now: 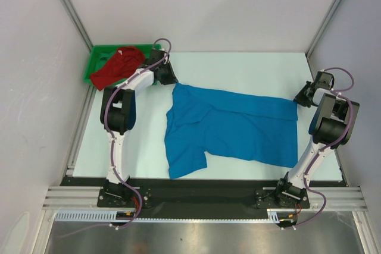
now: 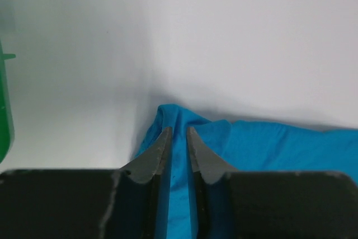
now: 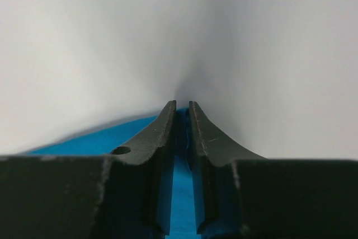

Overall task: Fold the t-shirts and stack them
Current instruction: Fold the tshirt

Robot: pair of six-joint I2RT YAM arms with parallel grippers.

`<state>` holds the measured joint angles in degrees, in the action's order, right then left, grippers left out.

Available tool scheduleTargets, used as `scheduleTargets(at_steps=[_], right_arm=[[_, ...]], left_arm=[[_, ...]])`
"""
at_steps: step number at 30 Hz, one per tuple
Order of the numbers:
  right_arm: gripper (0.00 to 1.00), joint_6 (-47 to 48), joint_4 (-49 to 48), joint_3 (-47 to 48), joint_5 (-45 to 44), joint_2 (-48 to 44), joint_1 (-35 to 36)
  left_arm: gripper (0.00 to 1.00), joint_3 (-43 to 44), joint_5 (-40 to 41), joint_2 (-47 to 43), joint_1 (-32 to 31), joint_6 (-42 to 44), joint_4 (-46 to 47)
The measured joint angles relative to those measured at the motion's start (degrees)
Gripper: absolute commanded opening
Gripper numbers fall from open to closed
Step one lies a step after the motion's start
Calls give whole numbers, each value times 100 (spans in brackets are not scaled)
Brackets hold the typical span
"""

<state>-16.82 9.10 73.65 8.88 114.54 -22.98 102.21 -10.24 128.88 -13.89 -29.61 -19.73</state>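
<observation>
We read this as a later fold on the blue t-shirt (image 1: 238, 129): grip its two far corners, then bring them over.

Left gripper (image 2: 178, 131): fingers (image 2: 158, 155) nearly together, blue cloth in the slot between them, corner bunched round the tips. We call that a pinch on the far-left corner.

Right gripper (image 3: 182, 104): same story. Narrow slot filled with blue fabric, cloth edge right at the tips, bare table (image 1: 250, 69) beyond them.

The rest of the shirt lies spread behind and between the two pairs of fingers, toward the bases.

The red t-shirt (image 1: 119, 66) sits heaped in the green tray (image 1: 95, 59), just off to the left of the left fingers. It's not folded yet.

Next move, our guess: lift both corners together and level, then carry them back toward the near edge. An uneven lift would likely skew the fold.

Pose: both arms stretched far out, wrists low, fingers pointing away from the bases and angled down onto the cloth.
</observation>
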Motion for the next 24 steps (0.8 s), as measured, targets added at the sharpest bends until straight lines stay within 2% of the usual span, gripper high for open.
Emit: scheduleTargets(at_steps=[1,5,8,20,24], right_arm=[[19,-2,2,-2,0,0,0],[23,-2,2,-2,0,0,0],[23,0,2,-2,0,0,0],[22,-2,-20,-13,7,0,0],[22,-2,-20,-13,7,0,0]], left_arm=[[20,-2,0,0,0,2,-4],[37,-7,7,0,0,-26,-13],[38,-7,98,0,0,-37,-50],[34,146,92,199,2,-50,-107],[25,304,83,361,2,-81,-140]])
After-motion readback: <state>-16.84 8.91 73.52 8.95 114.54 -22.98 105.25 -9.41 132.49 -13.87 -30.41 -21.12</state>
